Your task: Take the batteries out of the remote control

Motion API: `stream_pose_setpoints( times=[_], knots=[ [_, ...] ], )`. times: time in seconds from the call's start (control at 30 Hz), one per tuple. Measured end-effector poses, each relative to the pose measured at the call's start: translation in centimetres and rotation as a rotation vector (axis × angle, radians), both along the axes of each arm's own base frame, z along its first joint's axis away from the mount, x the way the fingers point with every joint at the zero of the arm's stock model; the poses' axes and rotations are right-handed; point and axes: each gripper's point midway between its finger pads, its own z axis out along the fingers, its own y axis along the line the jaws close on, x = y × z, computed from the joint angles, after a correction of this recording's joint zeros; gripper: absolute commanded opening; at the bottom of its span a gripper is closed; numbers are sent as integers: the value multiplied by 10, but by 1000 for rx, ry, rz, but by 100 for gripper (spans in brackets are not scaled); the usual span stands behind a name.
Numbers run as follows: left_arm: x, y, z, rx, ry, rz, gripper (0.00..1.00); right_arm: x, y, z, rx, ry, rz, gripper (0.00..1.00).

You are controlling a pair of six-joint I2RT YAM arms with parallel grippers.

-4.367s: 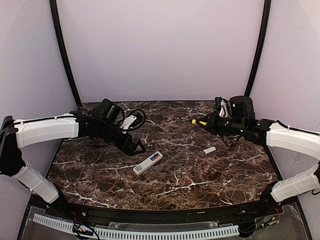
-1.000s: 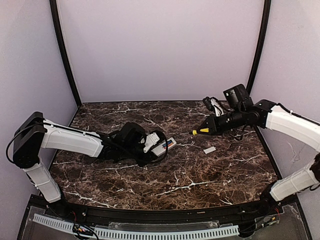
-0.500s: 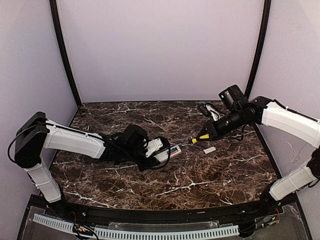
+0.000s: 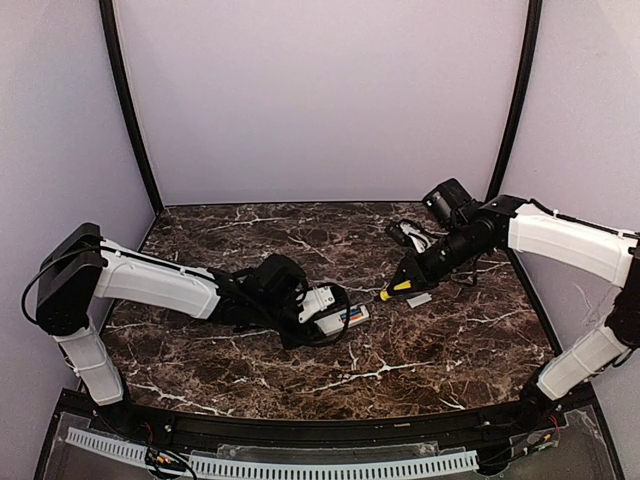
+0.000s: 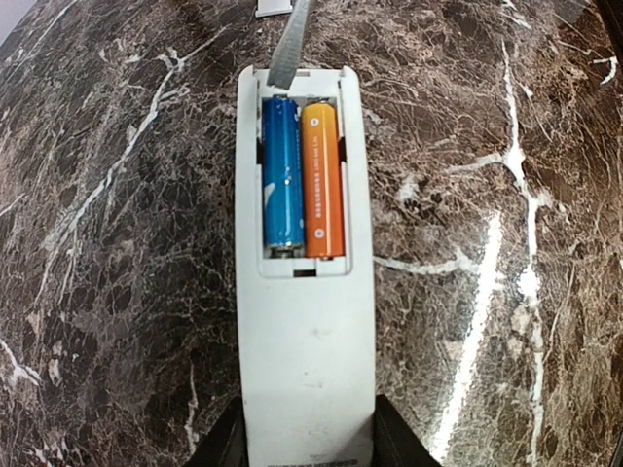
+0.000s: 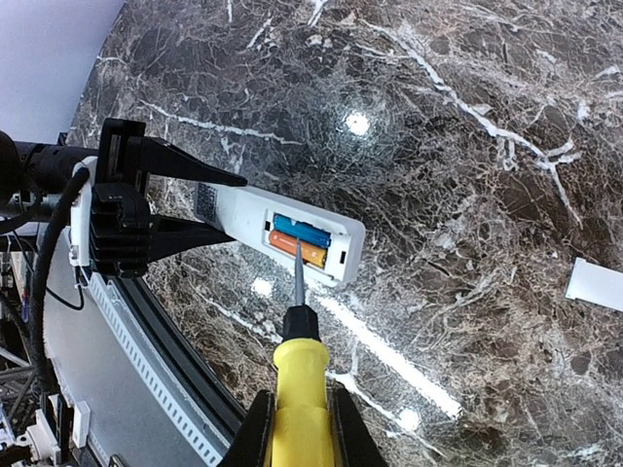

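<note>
The white remote control lies back side up, its battery bay uncovered. A blue battery and an orange battery sit side by side in the bay. My left gripper is shut on the remote's near end and holds it just over the marble in the top view. My right gripper is shut on a yellow-handled screwdriver. The screwdriver's metal blade points at the batteries and reaches the bay's far edge in the left wrist view.
The small flat white cover lies on the marble table just right of the screwdriver, and shows in the right wrist view. The table's front edge and a white slotted rail run below the arms.
My left arm has carried the remote rightwards toward the table's middle. My right arm has come down and to the left, bringing the screwdriver's tip to the open battery bay.
</note>
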Motion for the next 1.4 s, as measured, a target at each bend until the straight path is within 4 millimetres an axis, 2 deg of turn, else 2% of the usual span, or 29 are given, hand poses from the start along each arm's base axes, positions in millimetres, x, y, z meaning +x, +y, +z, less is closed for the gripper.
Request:
stream_pose_setpoints(
  times=[0.27, 0.67, 0.87, 1.03, 1.4],
  knots=[
    [-11, 1, -19, 68, 48, -19, 2, -5, -2, -12, -46, 32, 3, 0],
    [-17, 2, -23, 104, 91, -35, 1, -15, -5, -32, -113, 101, 14, 0],
    [-20, 5, -32, 129, 111, -39, 0, -17, -3, -47, -146, 134, 23, 0],
    [-23, 7, -40, 152, 127, -40, 0, -17, -2, -49, -154, 137, 24, 0],
    [-23, 3, -40, 158, 133, -47, 0, -11, 1, -53, -164, 136, 20, 0]
  ],
)
